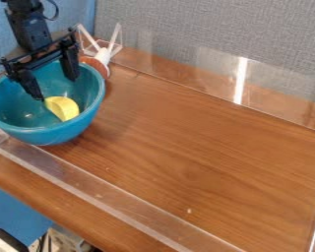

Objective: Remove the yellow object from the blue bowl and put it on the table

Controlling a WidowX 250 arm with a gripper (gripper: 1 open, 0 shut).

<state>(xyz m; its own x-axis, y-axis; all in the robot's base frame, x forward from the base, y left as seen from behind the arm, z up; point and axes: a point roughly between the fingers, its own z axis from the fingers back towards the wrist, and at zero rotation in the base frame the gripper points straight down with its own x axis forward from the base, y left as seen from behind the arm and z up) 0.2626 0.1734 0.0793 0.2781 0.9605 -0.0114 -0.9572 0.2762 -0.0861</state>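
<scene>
Fingers spread inside the blue bowl, yellow object waiting to be gripped

We have our fingers (54, 87) wide apart, reaching down into the blue bowl (88, 120), with nothing clamped between them. The yellow object (63, 108) lies at the bottom of the bowl, just beside the nearer fingertip in our view; whether the two touch, we cannot tell.

We judge that we are at the lining-up step, before the grasp. The next move calls for us to shift a little towards the bowl's near side, lower so that the yellow piece sits between the tips, and only then close. After that we need to lift straight until we clear the bowl's rim and carry the piece out to the right of the bowl in the view, where the counter (193, 148) stretches away. Our likeliest trouble is a tip catching the bowl's curved wall and dragging it along.

The yellow piece looks smooth and gently curved, so we expect it could slide if pinched at one end. The bowl is round, deep and glossy teal. Behind it sits an orange-and-white item (98, 56) with thin pale prongs. Beneath the bowl, the counter is reddish-brown polished wood, edged by clear, shiny panels (127, 219).
</scene>
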